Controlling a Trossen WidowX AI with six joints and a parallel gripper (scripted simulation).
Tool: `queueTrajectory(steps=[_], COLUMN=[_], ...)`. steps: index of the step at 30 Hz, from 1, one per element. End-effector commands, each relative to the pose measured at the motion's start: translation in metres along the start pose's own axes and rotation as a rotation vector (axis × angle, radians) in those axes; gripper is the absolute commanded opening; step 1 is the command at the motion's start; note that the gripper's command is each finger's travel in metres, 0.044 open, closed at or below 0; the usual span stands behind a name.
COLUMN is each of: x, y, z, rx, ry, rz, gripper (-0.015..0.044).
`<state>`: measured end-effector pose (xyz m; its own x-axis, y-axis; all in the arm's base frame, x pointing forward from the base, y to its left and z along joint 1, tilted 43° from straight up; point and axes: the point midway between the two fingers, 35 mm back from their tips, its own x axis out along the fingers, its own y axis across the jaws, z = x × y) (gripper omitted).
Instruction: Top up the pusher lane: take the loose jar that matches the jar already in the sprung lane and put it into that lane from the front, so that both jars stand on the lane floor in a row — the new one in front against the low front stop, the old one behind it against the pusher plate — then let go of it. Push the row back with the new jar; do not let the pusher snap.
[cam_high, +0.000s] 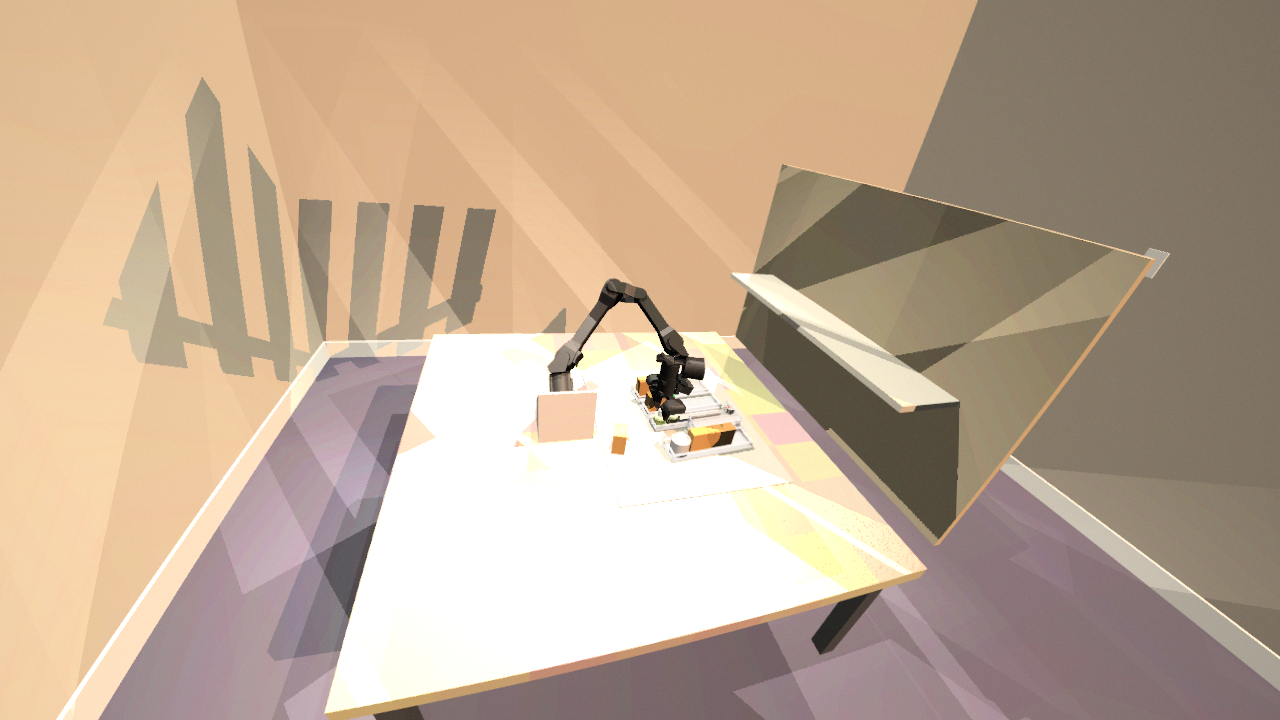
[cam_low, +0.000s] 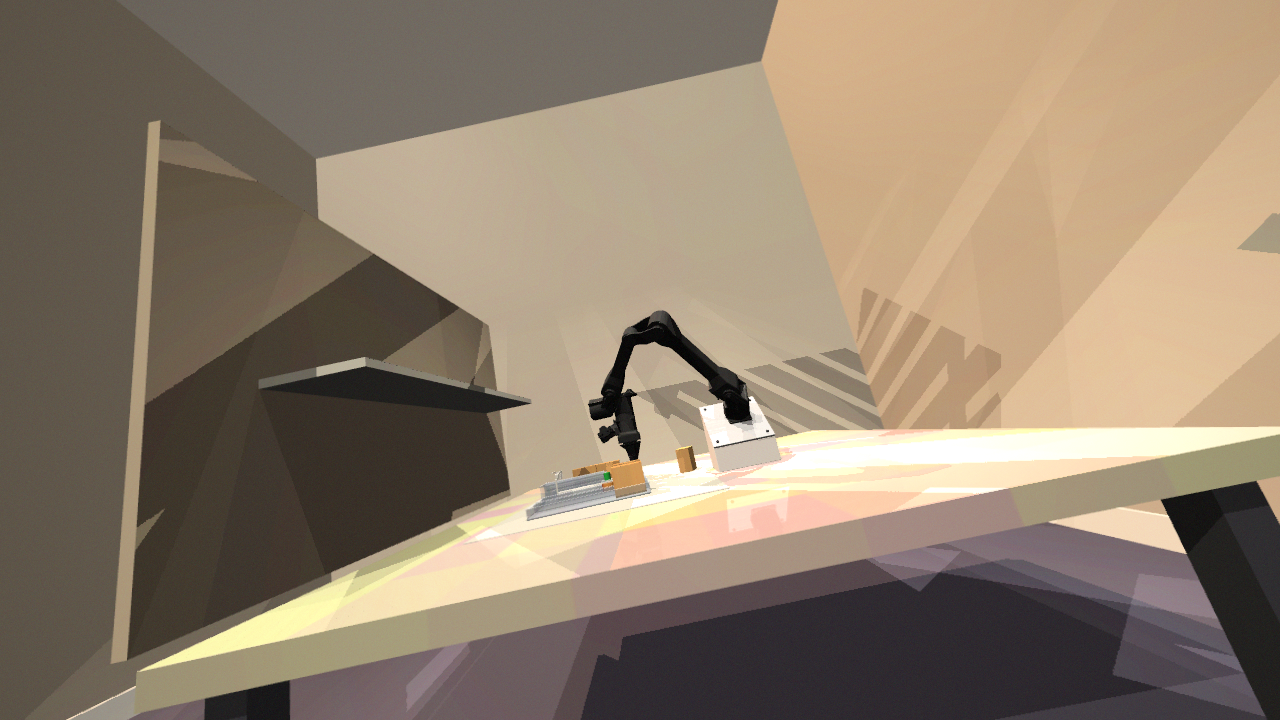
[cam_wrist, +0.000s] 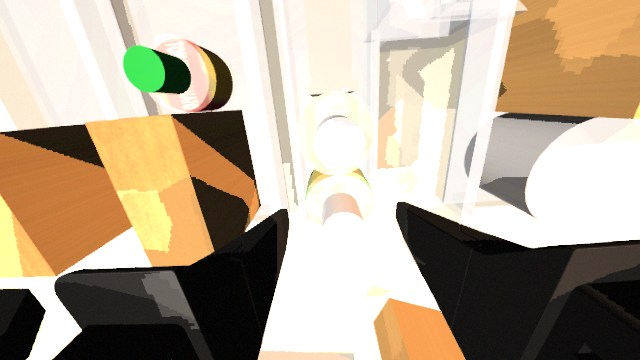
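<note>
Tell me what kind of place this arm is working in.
Probably a mock retail shelf-stocking bench: a clear lane rack of jars and boxes on a white table, beside a wall panel with a shelf.
</note>
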<state>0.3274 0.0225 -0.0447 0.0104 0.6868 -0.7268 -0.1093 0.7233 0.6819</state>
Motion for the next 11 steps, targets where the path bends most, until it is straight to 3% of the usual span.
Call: queueTrajectory(steps=[1,11], x=[-0.001,-0.002], y=[-0.001,-0.002], z=[-0.009,-0.045], rx=[-0.003,-0.001], ry=[0.003,0.005], rz=[-0.004,-0.005], gripper=[0.0299,0.0299])
